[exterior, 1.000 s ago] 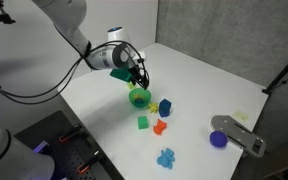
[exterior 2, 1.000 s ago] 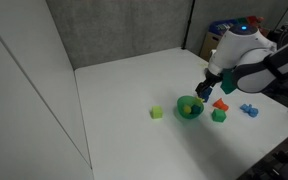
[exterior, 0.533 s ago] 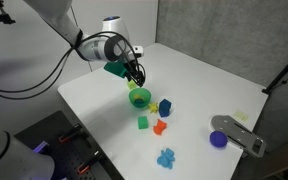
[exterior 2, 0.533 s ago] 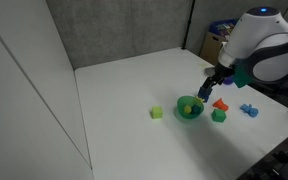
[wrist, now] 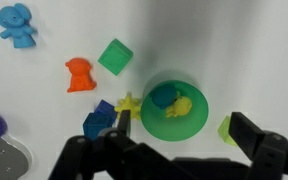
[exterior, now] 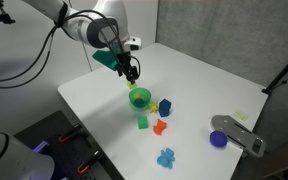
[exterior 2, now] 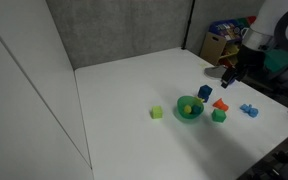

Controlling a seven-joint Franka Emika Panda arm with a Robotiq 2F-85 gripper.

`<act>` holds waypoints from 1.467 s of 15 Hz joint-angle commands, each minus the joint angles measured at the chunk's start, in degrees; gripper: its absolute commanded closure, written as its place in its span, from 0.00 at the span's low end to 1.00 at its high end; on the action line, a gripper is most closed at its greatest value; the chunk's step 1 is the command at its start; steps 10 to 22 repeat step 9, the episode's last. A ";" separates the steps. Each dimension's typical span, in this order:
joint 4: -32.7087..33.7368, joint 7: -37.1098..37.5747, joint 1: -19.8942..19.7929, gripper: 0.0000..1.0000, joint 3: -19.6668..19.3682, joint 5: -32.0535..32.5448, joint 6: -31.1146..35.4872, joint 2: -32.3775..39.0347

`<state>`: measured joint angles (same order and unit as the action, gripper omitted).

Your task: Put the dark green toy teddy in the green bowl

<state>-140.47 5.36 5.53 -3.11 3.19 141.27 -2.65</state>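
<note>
The green bowl (wrist: 188,125) stands on the white table; it also shows in both exterior views (exterior: 139,97) (exterior 2: 189,108). The dark green toy teddy (wrist: 163,97) lies inside the bowl, beside a small yellow toy (wrist: 181,107). My gripper (wrist: 184,135) is open and empty, its two fingers spread wide above the bowl. In both exterior views the gripper (exterior: 130,72) (exterior 2: 228,75) hangs above the table, clear of the bowl.
Around the bowl lie a yellow star (wrist: 130,102), a blue block (wrist: 98,122), an orange toy (wrist: 79,74), a green block (wrist: 115,55), a light-green toy (wrist: 227,128) and a light blue toy (wrist: 17,24). A purple ball lies by a grey object (exterior: 239,135).
The gripper has lifted up and away from the bowl, and the arm has swung higher. The bowl and the toys have not moved.
</note>
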 commanded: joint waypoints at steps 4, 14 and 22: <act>0.25 -4.03 -3.72 0.00 0.63 -3.29 -17.61 -11.14; 0.17 -2.93 -4.63 0.00 1.13 -2.67 -19.50 -12.68; 0.17 -2.93 -4.63 0.00 1.13 -2.67 -19.50 -12.68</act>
